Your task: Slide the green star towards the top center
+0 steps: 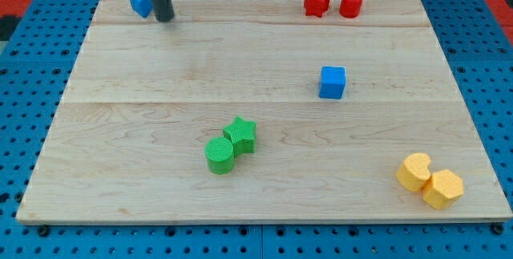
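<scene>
My tip (164,18) is the lower end of a straight dark rod; there are no fingers, so no open or closed state applies. The tip rests on the wooden board (144,131) near the view's top-left corner. A blue block (140,2) sits just beside it on the view's left (shape not discernible, partly hidden by the rod); whether the two touch cannot be determined.

The green star (241,134) lies slightly left of centre, in the lower half of the board, well apart from the tip. A green cylinder (220,154) touches the star on its lower-left side.

Other items on the board:

- A red star (317,2) and a red cylinder (350,3) stand side by side at the top edge, right of centre, just beside one another.
- A blue cube (333,82) sits right of centre, above and to the right of the green star, well apart from it.
- A yellow heart-shaped block and a yellow hexagonal block (443,188) touch one another near the bottom-right corner.

No block lies between the green star and the top centre of the board. The blue cube and the red pair stand to the right of that line. The board rests on a blue perforated surface (32,74).
</scene>
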Motion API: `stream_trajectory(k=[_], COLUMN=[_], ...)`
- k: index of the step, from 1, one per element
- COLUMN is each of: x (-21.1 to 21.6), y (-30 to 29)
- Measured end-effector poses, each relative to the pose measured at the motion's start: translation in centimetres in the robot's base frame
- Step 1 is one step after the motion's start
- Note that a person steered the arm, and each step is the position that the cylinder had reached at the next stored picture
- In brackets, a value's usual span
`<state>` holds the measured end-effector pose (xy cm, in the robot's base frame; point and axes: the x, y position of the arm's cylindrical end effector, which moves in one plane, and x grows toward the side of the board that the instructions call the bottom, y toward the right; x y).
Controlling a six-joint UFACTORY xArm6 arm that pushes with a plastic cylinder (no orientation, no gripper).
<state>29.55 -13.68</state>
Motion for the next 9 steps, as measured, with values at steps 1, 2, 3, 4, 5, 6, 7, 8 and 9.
stream_trajectory(k=[1,2,3,4,5,6,7,8,9], x=[10.0,19.8,22.5,24.2,23.7,21.3,19.4,21.6,21.7], y=[-1.4,0.7,5.1,8.1,9.1,9.1,9.7,10.9,11.6])
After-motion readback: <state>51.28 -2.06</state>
